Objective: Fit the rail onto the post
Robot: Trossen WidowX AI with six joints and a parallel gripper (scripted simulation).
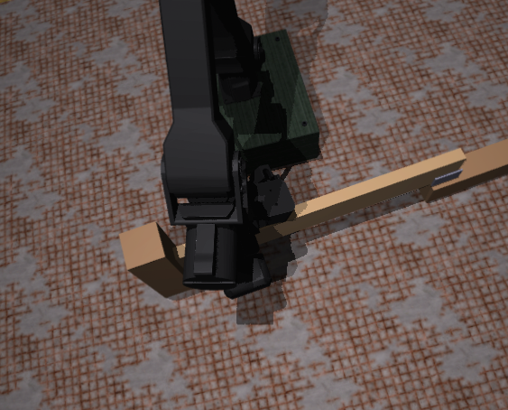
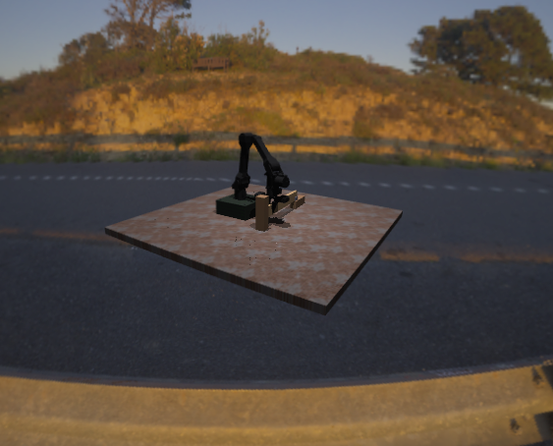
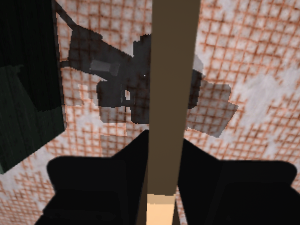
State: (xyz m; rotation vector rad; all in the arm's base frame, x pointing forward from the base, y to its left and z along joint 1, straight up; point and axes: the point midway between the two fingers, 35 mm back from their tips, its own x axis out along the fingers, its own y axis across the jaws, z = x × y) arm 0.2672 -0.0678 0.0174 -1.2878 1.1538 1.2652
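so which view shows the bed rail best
The top view: it shows most of the bed rail out to the bracket, though the arm covers part. The wrist view shows only a stretch at the fingers; the exterior view shows it small, partly hidden.

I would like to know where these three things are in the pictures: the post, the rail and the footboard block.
Post (image 1: pixel 143 246) (image 2: pixel 261 212): top view, its top face; exterior view, its side.
Rail (image 1: pixel 378 182) (image 3: pixel 172 99): top view, its upper edge; wrist view, its long face.
Block (image 1: pixel 493 159): top view, its top face.
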